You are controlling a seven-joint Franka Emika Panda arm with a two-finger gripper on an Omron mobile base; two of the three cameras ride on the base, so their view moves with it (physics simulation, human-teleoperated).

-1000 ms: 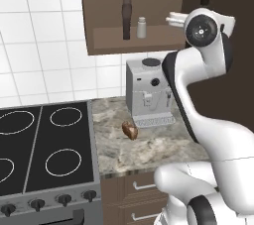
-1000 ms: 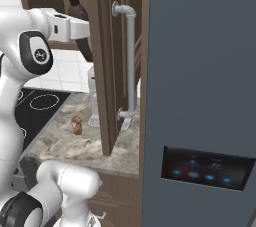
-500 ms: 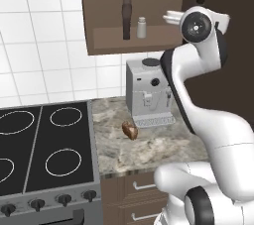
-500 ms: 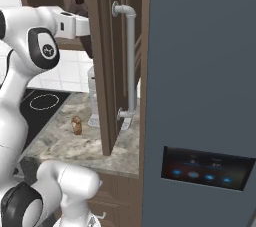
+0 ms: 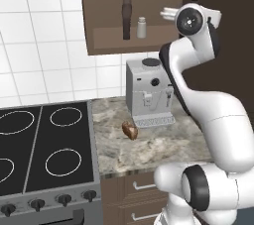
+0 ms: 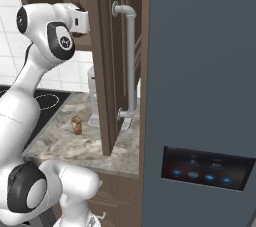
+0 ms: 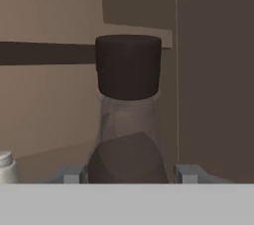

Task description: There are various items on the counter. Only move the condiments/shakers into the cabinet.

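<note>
Bottle: a dark brown squeeze bottle with a black cap (image 7: 128, 120) stands upright dead centre in the hand view, right up close, its cap at 12 o'clock above the shoulder.
Gripper: the gripper (image 7: 130, 173) has its two grey finger tips on either side of the bottle body, at 9 and 3 o'clock, jaws open and not pressed onto it; it does not have the bottle in hand.
Shelf bottle: the same dark brown bottle (image 5: 127, 16) stands upright on the cabinet shelf.
Shaker: the small pale shaker (image 5: 142, 28) stands just beside that bottle, at its 3 o'clock; in the hand view it peeks in at 8 o'clock of the bottle.
Cabinet: the dark brown wall cabinet (image 5: 109, 40) is open, with the arm's wrist reaching in at its right end.
Food lump: the brown roundish lump (image 5: 130, 130) lies on the counter, at 7 o'clock of the coffee machine.
Counter: speckled stone counter (image 5: 154, 149).
Coffee machine: the silver coffee machine (image 5: 149, 93) stands at the back, under the cabinet.
Stovetop: the black stovetop (image 5: 44, 149) lies at 9 o'clock of the counter.
</note>
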